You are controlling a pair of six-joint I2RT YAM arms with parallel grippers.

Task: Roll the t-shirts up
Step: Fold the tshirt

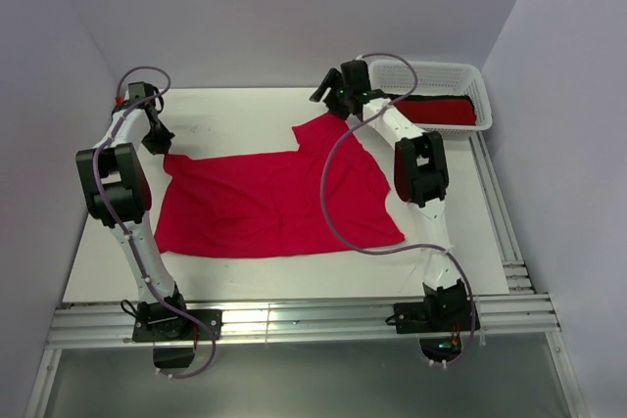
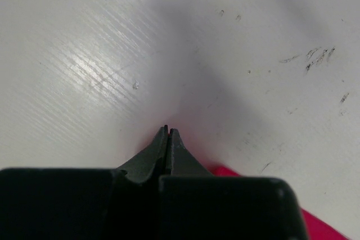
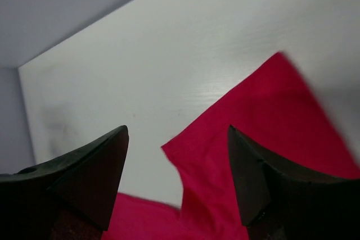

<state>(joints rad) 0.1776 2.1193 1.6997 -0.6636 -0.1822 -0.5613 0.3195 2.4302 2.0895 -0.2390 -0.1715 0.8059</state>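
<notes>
While left gripper sits shut, right gripper gapes (empty) — over crimson t-shirt.

I read t-shirt plain pinkish-crimson | rolled bundle deeper red | basket white lattice | surface white with dark scuffs | my fingers black | arms white, black joints | cables greyish-purple | walls pale lavender-grey

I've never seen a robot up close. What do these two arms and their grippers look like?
Both the left arm and the right arm are slim white links joined by chunky black joint housings. A thin greyish-purple cable loops loosely along each. The left gripper and right gripper are black, each with two wedge-shaped fingers tapering to points.
</notes>
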